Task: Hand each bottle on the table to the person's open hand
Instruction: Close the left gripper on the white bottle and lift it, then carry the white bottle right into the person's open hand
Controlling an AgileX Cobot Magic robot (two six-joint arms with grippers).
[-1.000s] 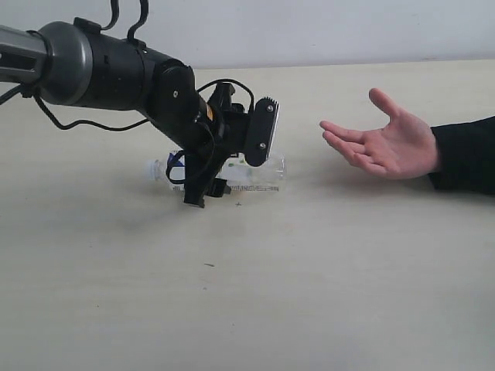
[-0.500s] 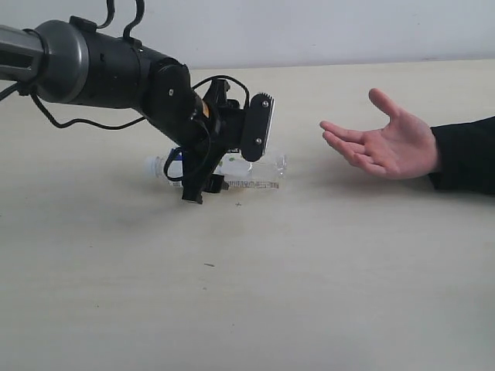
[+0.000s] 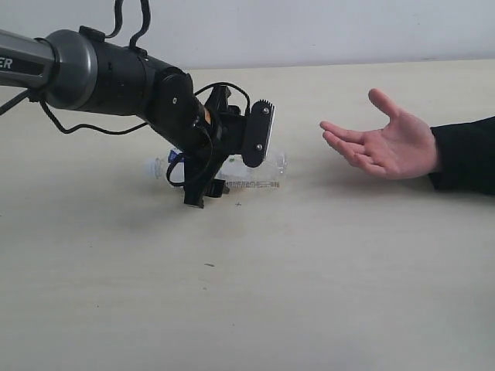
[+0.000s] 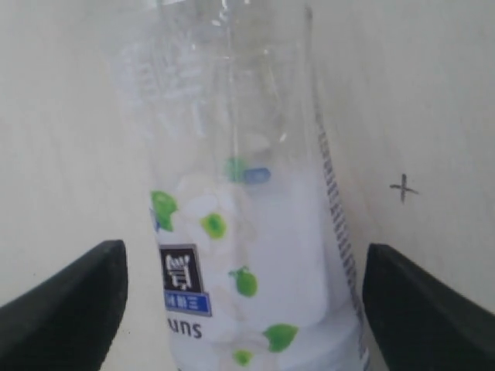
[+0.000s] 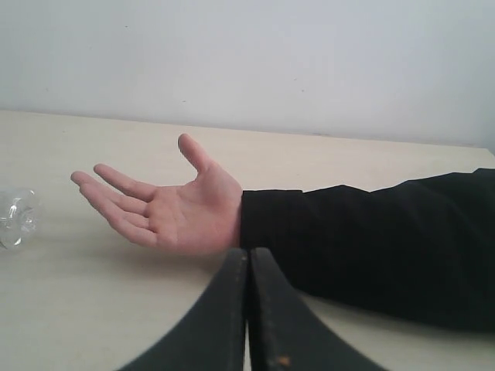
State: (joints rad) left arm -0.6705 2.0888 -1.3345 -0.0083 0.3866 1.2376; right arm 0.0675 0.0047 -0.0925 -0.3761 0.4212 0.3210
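One fat clear bottle (image 3: 263, 179) with a white-green label lies on its side on the table (image 3: 309, 294), cap pointing left. My left gripper (image 3: 228, 166) hangs down over its middle, open, one finger on each side. In the left wrist view the bottle (image 4: 247, 232) fills the gap of the left gripper (image 4: 244, 251), with both black fingertips (image 4: 77, 297) clear of its sides. The person's open hand (image 3: 387, 147) waits palm-up at the right, apart from the bottle. My right gripper (image 5: 247, 259) is shut and empty, facing the hand (image 5: 170, 209). No other bottles are in view.
A black sleeve (image 3: 464, 154) lies along the table's right edge. The bottle's clear base (image 5: 15, 216) shows at the edge of the right wrist view. A pale wall (image 3: 309, 31) stands behind the table.
My left gripper has shifted only slightly over the bottle, rising a little and settling back, fingers still apart. The bottle and the hand have stayed put.
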